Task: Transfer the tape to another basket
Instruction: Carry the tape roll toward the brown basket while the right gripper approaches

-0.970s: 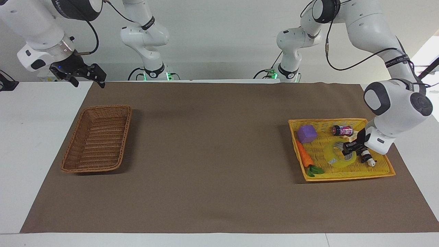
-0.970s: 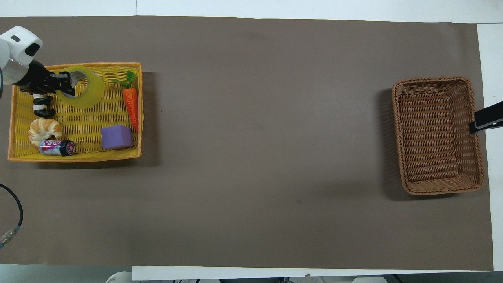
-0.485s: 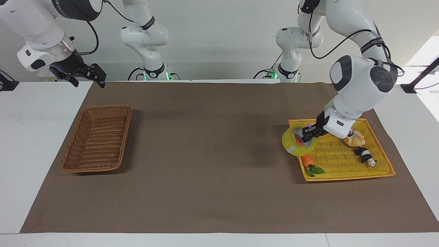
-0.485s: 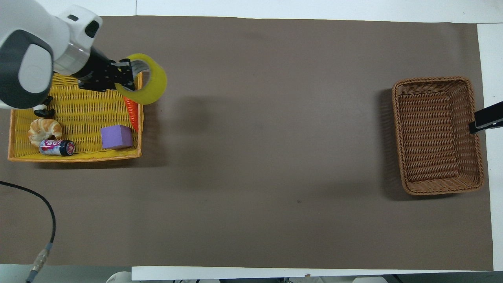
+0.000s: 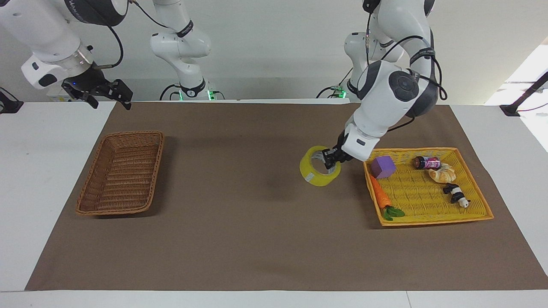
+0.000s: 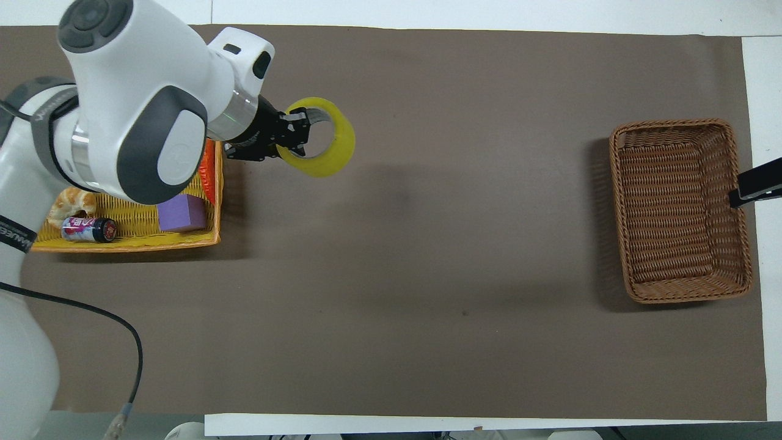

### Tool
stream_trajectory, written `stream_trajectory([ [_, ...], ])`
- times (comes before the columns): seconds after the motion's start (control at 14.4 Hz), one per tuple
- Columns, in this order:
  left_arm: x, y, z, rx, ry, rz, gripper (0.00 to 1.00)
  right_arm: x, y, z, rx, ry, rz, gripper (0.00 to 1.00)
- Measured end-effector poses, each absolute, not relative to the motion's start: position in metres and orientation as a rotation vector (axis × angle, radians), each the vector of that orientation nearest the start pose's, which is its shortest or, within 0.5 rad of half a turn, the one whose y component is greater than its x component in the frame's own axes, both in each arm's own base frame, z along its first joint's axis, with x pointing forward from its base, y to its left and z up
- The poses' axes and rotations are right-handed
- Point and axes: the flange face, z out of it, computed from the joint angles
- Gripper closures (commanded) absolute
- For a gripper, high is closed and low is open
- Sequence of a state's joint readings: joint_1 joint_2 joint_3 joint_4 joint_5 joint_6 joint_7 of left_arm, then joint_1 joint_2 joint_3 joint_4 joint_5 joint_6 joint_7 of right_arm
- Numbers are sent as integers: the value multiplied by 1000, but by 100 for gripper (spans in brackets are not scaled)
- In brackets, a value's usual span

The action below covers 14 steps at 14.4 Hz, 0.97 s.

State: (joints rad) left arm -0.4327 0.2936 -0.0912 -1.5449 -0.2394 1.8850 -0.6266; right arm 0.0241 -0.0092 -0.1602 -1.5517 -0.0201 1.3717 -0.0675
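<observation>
**Tape carried clear of the yellow tray**

A second ago the tape (image 5: 320,172) lay in the yellow tray (image 5: 474,214) with the left gripper (image 5: 331,160) down on it; since then the left arm has lifted it out over the tray's rim, and the roll now hangs over bare brown mat just beside the tray, on the side toward the right arm's end of the worktop (image 5: 34,171). The left gripper's fingers (image 6: 294,124) pinch the roll's wall, one inside the pale core and one outside, and the roll tilts so its opening faces partly upward.

Left in the tray are a purple block (image 5: 382,166), a toy carrot (image 5: 380,196) along the rim nearest the tape, a small can (image 5: 427,162) lying on its side, a croissant (image 5: 443,173) touching the can, and a black-and-white toy figure (image 5: 456,195).

The wicker basket (image 5: 122,173) sits well apart from the tray, at the right arm's end. The right arm waits there, its gripper (image 5: 107,95) raised above the worktop's edge on the robots' side of the basket, fingers spread.
</observation>
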Motion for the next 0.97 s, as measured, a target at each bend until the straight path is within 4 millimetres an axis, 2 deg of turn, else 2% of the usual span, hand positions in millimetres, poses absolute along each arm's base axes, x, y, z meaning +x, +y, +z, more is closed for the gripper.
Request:
stream_trajectory([
  [0.07,557,-349,491,-3369,-283,164,100,524,-75,623,-3129,111,270,0],
  [0.21,553,-355,491,-3372,-278,158,100,524,-75,623,-3129,111,270,0],
  [0.83,557,-347,487,-3361,-300,168,100,524,-75,623,-3129,111,270,0],
  [0.9,558,-342,485,-3349,-311,187,100,524,-75,623,-3129,111,270,0],
  [0.97,564,-327,483,-3328,-348,214,100,524,-75,623,-3129,111,270,0],
])
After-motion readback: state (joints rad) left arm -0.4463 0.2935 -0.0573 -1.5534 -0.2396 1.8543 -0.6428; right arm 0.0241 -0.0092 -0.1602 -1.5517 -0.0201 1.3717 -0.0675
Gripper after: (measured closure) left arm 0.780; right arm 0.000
